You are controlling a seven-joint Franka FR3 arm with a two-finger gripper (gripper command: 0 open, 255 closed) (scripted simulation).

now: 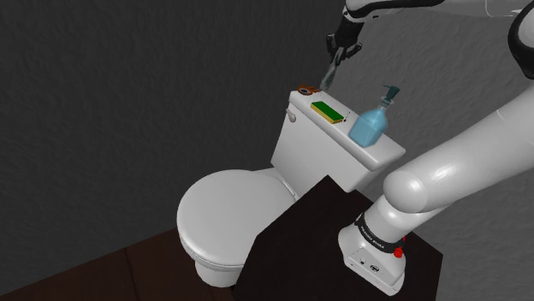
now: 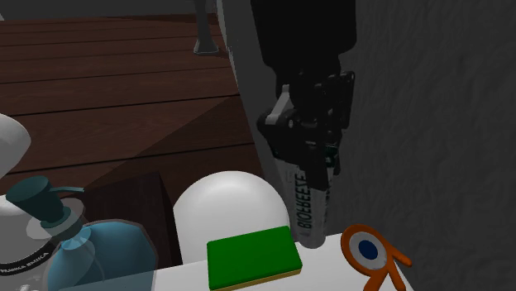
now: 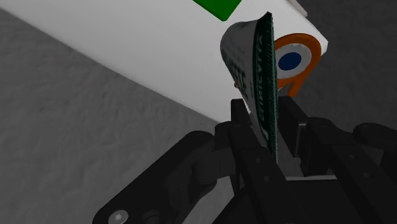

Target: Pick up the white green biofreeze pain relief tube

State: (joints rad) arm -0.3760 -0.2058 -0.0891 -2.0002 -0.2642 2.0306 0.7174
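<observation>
The tube [image 2: 306,202], white with dark green edging and upright lettering along its side, is clasped between the two black fingers of the hand [image 2: 310,153], which are closed against its flat sides near the upper, crimped end. It is held nearly upright, with a slight tilt, its cap end pointing down at the tank lid [image 1: 381,158] of a white toilet [image 1: 222,205]. Whether the cap end touches the lid or hangs just clear of it cannot be told.

In the shoulder view the tube [image 1: 326,79] is seen over the lid's far left corner, beneath the hand [image 1: 334,61]. In the wrist view the tube [image 3: 254,70] is seen lengthwise, pinched in the hand [image 3: 267,127].

Just beside the tube's lower end, an orange ring [image 2: 368,250] with a white and blue centre lies on the lid. A green block [image 2: 252,260] with a yellow edge lies flat on the tube's other side, close by. Further along the lid, a blue pump bottle [image 1: 370,126] stands upright. A dark grey wall [image 1: 128,85] is seen behind the toilet.
</observation>
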